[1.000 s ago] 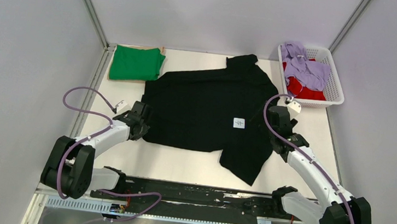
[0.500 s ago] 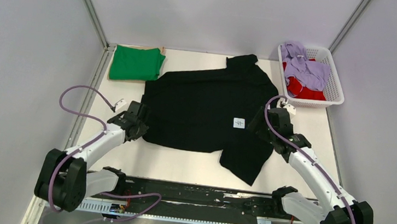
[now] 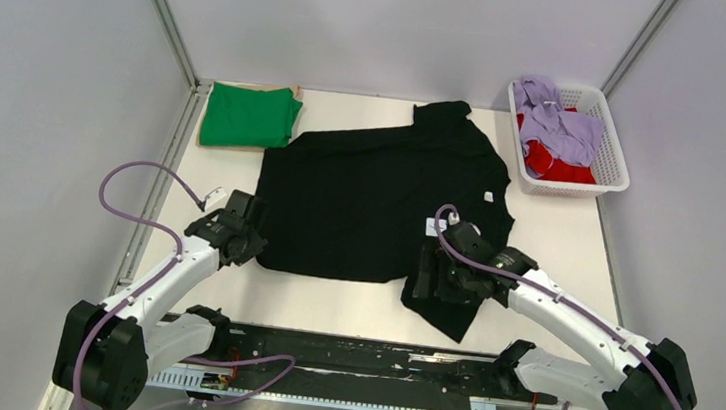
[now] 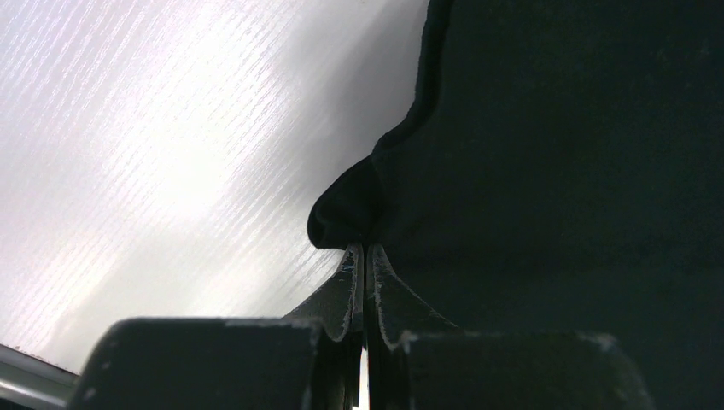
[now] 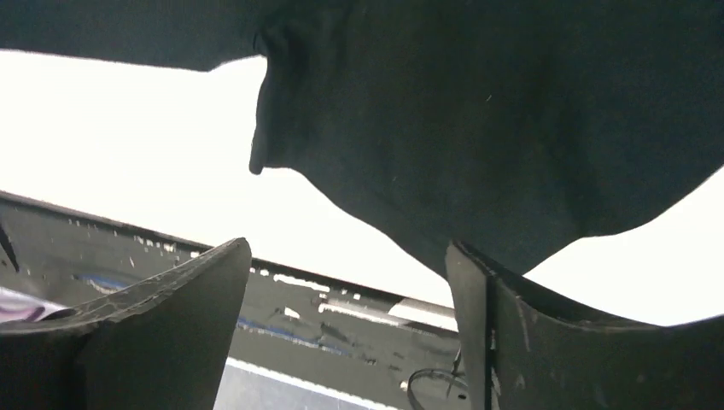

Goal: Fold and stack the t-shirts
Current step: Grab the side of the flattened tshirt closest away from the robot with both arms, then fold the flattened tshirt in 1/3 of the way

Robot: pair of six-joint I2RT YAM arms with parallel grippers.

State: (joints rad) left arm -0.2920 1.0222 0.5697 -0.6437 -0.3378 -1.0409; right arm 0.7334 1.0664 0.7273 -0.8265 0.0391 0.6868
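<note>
The red t-shirt (image 3: 547, 161) lies mostly buried under the lavender t-shirt (image 3: 562, 129), right of the black t-shirt (image 3: 369, 206), whose white label (image 3: 488, 195) is too small to read

Pale grey walls (image 3: 396, 27) enclose an evenly lit white table (image 3: 577, 241); metal posts (image 3: 161, 13) rise at 11 and 1 o'clock

White table (image 3: 557, 234), enclosed on its left, far and right sides by plain grey walls (image 3: 396, 27); slanted metal posts (image 3: 162, 10) rise from its two far corners. A white plastic lattice basket (image 3: 617, 154) stands upright at the far right corner, near the right wall. A black rail (image 3: 364, 356) runs along the near edge, a pale slotted strip (image 3: 321, 394) just in front of it.
</note>
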